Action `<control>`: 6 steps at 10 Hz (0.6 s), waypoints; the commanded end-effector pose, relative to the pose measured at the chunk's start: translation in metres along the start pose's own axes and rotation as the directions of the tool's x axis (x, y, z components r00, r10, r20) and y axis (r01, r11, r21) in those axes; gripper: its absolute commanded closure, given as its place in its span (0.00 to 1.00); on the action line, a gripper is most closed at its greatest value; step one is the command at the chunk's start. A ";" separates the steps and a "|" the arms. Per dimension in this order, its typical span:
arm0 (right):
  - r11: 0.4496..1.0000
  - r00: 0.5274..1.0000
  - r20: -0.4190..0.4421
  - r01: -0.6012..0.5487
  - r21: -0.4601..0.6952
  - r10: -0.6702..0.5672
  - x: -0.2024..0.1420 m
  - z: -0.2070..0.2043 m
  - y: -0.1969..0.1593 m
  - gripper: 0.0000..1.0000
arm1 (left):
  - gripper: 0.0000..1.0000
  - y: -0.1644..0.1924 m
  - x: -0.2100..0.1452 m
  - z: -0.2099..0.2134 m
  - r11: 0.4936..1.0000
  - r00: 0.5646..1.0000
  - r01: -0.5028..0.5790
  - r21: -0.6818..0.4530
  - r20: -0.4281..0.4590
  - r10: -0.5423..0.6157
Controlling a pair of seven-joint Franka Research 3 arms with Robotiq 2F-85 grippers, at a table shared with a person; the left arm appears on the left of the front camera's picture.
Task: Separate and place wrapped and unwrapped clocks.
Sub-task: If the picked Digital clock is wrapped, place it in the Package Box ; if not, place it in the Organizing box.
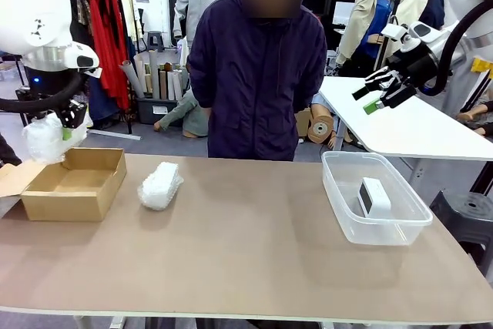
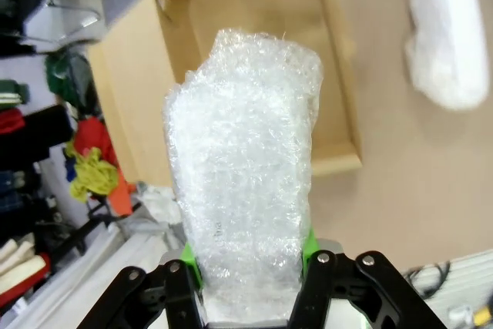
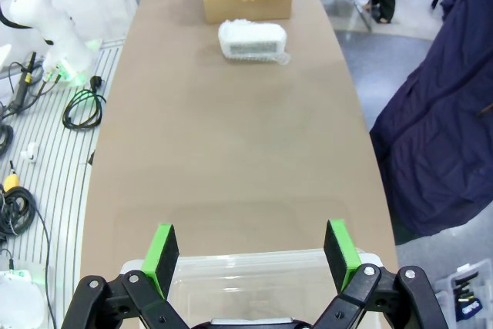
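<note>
A wrapped clock, in the front view, is gripped by the raised left gripper near the box edge and should be centred and lowered before release; in the left wrist view, it is pinched upright; in the right wrist view, the right gripper is spread wide above the bin.

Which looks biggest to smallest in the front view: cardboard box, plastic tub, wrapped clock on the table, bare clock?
1. plastic tub and cardboard box: about alike, too close to rank.
2. wrapped clock on the table.
3. bare clock, in the tub.
</note>
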State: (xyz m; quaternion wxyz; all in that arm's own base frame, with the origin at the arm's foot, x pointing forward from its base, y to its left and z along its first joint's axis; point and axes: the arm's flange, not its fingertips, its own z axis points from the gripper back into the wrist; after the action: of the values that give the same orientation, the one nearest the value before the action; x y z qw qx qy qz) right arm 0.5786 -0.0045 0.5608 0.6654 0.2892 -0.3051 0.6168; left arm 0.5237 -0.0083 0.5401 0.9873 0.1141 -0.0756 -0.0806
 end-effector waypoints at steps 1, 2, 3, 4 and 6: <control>1.000 1.000 -0.017 -0.009 0.005 0.009 0.002 0.000 0.003 0.00 | 1.00 0.014 0.032 0.003 0.999 0.999 0.001 0.054 0.039 -0.003; 1.000 1.000 -0.017 -0.009 0.005 0.009 0.002 0.000 0.003 0.00 | 1.00 0.021 0.049 -0.007 0.999 1.000 -0.020 0.035 0.008 0.020; 1.000 1.000 -0.017 -0.009 0.005 0.009 0.002 0.000 0.003 0.00 | 1.00 0.029 0.060 -0.022 0.999 0.998 -0.043 0.027 -0.046 0.044; 1.000 1.000 -0.017 -0.009 0.005 0.009 0.002 0.000 0.003 0.00 | 1.00 0.035 0.069 -0.040 0.996 0.992 -0.087 0.017 -0.094 0.089; 1.000 1.000 -0.017 -0.009 0.005 0.009 0.002 0.000 0.003 0.00 | 1.00 0.029 0.081 -0.064 0.997 0.991 -0.061 -0.044 -0.124 0.056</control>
State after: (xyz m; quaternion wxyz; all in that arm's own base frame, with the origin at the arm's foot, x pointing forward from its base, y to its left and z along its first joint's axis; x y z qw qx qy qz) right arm 0.5786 -0.0045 0.5609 0.6654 0.2891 -0.3051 0.6169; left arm 0.6079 0.0222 0.4875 0.9927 0.1082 -0.0245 -0.0467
